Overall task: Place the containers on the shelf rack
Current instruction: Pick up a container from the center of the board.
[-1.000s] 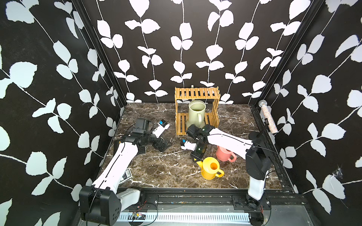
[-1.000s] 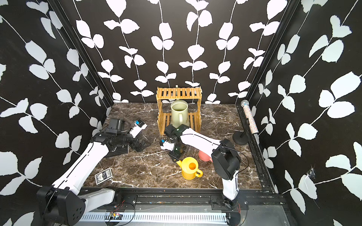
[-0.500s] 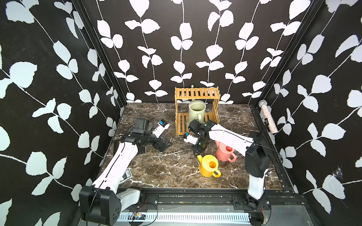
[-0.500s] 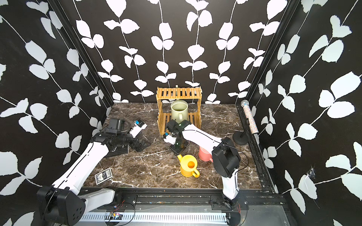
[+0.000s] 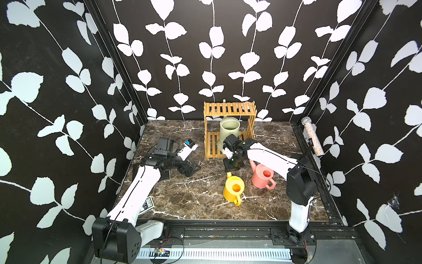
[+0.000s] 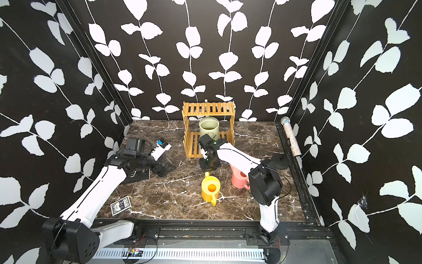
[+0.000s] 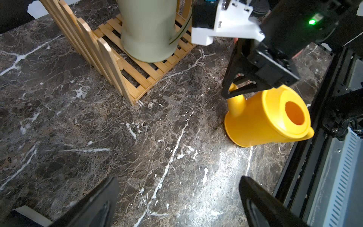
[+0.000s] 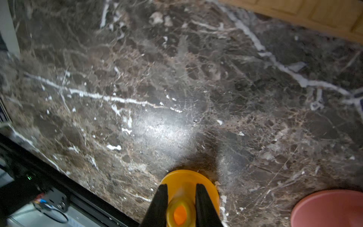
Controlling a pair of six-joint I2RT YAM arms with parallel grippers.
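Yellow can (image 5: 234, 188) upright, spout (image 5: 229, 175) toward rack (image 5: 229, 108)

The green can (image 6: 209, 130) stood on the lower tier of the shelf rack (image 6: 209, 108). Just in front of the rack, the right end effector (image 6: 207, 169) met the spout of the yellow can (image 6: 211, 189), with the pink can (image 6: 237, 180) beside it.

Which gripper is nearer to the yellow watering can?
Right. The right gripper grips the yellow watering can by its spout. The left gripper is open and clearly apart from it, farther toward the robot's left.
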